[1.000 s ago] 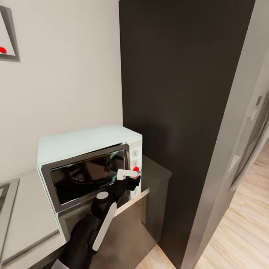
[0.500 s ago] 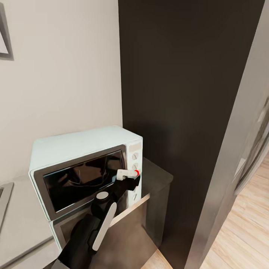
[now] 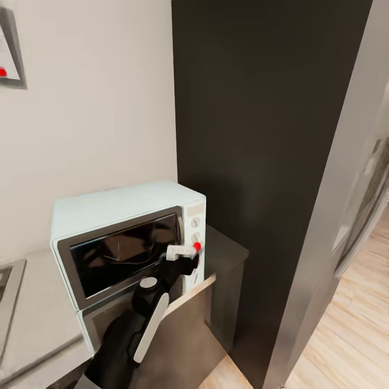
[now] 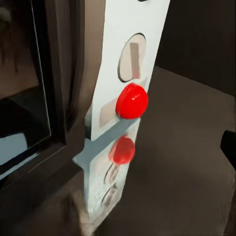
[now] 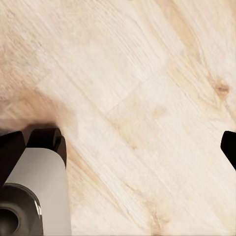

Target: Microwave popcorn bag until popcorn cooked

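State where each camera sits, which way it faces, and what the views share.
Head: high on the robot, looking down at the microwave on the countertop; left arm reaching to the panel.
Left wrist: close to the panel, facing the red dome.
Right wrist: facing the wooden floor; the robot's own white limb alongside.
Shared: head and left wrist both show the microwave's panel.

Tall dark cabinet panel (image 3: 259, 135) rising at the right, flush against a plain off-white wall (image 3: 97, 108). Framed picture (image 3: 9, 54) with 1 red spot, cut by the frame edge, hung high on that wall. Steel hob corner (image 3: 6, 294) at the far left. Steel fridge front slanting beside the panel. Light wood plank floor (image 5: 137, 98) below.
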You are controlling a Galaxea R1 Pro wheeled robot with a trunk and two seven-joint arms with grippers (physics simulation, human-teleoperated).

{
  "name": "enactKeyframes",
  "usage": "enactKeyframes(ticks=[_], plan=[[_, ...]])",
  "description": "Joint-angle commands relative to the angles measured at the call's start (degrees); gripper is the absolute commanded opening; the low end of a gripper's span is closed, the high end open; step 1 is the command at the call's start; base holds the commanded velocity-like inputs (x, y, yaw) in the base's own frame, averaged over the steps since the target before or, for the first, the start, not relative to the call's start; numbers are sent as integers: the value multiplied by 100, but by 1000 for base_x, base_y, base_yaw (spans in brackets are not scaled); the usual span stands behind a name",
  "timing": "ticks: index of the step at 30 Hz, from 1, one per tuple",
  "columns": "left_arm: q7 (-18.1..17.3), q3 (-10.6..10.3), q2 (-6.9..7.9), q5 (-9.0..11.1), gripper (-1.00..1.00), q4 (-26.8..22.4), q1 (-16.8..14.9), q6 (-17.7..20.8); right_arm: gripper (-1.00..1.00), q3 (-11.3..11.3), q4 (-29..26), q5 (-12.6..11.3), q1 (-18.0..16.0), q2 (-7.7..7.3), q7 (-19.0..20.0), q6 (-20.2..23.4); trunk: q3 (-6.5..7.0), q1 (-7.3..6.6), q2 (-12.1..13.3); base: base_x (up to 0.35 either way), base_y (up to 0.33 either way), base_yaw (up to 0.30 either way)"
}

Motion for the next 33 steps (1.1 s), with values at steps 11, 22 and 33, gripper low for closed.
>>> enactKeyframes(ticks=[11, 22, 33], plan=[[131, -20, 0, 117, 100, 9, -5, 50, 100, -49, 11, 56, -7, -10, 13, -55, -6, -3, -4, -343, 0, 0], [358, -64, 0, -111, 100, -115, -296, 192, 100, -40, 11, 89, 1, -11, 45, -48, -6, -3, -5, -63, 0, 0], [676, -139, 0, -181, 100, -469, -651, 546, 100, -40, 11, 90, 2, -16, 56, -48, -6, -3, -5, -219, -73, 0]])
